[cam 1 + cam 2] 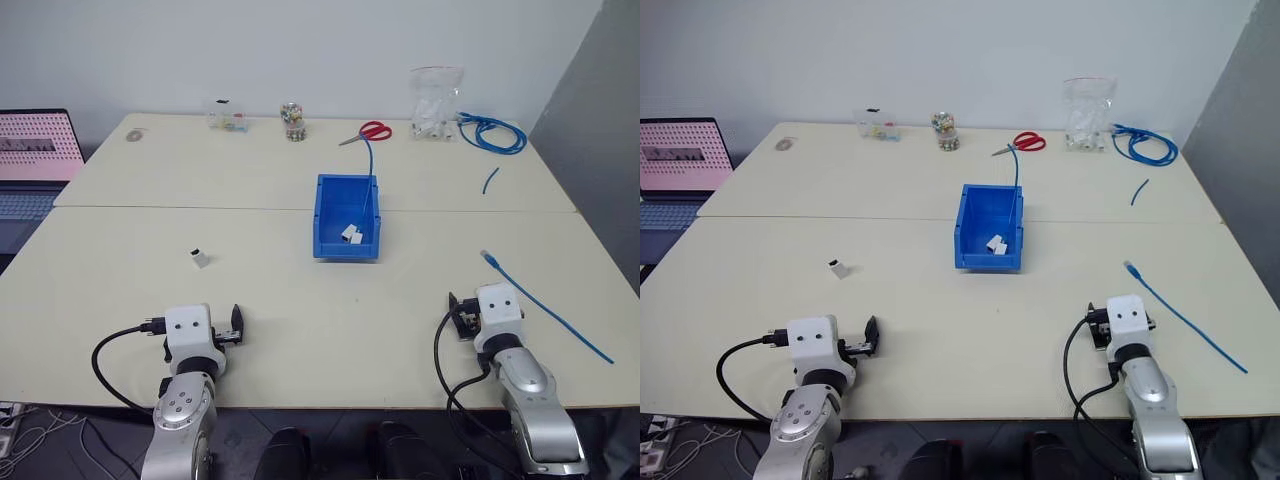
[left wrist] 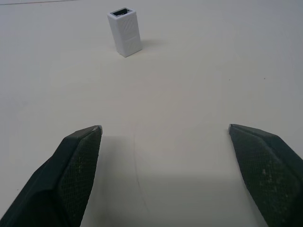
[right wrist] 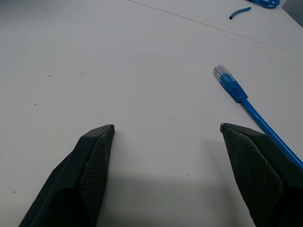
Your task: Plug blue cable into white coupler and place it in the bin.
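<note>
The white coupler stands upright on the table's left half, straight ahead of my left gripper, whose jaws are wide open and hold nothing. The blue cable lies nearly straight on the right half, its clear plug just ahead and to the right of my right gripper, which is open and empty. The bin sits at the table's middle, farther away than both grippers. Inside it lie white couplers with another blue cable rising over its back wall.
Along the far edge stand red scissors, a clear bag of white parts, a coiled blue cable bundle, a jar and a small clear box. A short blue stub lies at the right. A laptop sits beyond the left edge.
</note>
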### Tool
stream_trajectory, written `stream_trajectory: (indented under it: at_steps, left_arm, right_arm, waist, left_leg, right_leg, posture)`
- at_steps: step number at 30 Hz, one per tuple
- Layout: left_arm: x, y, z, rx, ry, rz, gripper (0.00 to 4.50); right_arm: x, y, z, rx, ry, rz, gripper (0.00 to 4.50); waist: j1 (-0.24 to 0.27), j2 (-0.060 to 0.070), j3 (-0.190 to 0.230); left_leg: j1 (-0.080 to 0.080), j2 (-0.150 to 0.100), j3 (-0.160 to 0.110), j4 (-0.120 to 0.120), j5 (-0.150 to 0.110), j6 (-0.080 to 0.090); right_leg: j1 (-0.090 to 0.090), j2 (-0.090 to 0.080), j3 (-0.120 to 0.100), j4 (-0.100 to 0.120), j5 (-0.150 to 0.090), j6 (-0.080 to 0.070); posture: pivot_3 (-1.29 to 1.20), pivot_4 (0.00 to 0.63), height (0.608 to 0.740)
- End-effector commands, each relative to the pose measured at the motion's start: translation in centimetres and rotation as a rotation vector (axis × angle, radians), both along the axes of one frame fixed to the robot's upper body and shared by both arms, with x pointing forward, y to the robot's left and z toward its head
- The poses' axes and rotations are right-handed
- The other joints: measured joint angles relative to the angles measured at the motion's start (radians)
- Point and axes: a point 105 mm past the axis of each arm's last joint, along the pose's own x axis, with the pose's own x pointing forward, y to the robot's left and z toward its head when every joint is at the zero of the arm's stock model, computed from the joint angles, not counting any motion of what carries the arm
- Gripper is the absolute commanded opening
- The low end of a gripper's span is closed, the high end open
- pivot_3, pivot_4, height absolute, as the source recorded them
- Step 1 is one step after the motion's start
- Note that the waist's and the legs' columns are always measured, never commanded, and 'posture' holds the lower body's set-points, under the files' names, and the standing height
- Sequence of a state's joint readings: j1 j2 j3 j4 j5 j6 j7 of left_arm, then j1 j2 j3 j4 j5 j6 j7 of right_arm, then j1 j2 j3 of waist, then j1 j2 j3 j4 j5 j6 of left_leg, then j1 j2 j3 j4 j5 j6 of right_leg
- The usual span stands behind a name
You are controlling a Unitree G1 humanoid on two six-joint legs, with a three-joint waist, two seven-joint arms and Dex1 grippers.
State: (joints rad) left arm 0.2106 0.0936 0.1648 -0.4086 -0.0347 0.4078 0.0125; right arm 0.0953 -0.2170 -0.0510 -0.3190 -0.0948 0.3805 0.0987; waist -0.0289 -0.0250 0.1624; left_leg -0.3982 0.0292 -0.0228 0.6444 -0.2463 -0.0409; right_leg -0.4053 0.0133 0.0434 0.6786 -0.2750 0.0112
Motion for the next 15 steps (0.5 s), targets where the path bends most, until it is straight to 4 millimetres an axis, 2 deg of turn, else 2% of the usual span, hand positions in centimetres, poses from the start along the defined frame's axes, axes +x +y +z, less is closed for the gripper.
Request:
stream_trajectory:
  at_steps: [1,15]
  left_arm:
    - [0.19,-0.14,0.7,-0.013,-0.032,-0.001,4.5]
    - [0.19,-0.85,0.73,-0.008,-0.034,-0.039,4.5]
  right_arm:
    - [0.12,-0.55,0.51,-0.001,-0.023,-0.027,3.78]
    - [-0.19,-0.95,0.64,0.003,-0.024,-0.041,3.78]
  waist:
    - [0.0,0.0,0.0]
    - [0.0,0.0,0.0]
  left_leg:
    - [0.0,0.0,0.0,0.0,0.0,0.0]
    - [0.0,0.0,0.0,0.0,0.0,0.0]
  right_leg:
    - [0.0,0.0,0.0,0.0,0.0,0.0]
    - [0.0,0.0,0.0,0.0,0.0,0.0]
  posture:
    - [0.0,0.15,0.74]
    - [0.0,0.15,0.74]
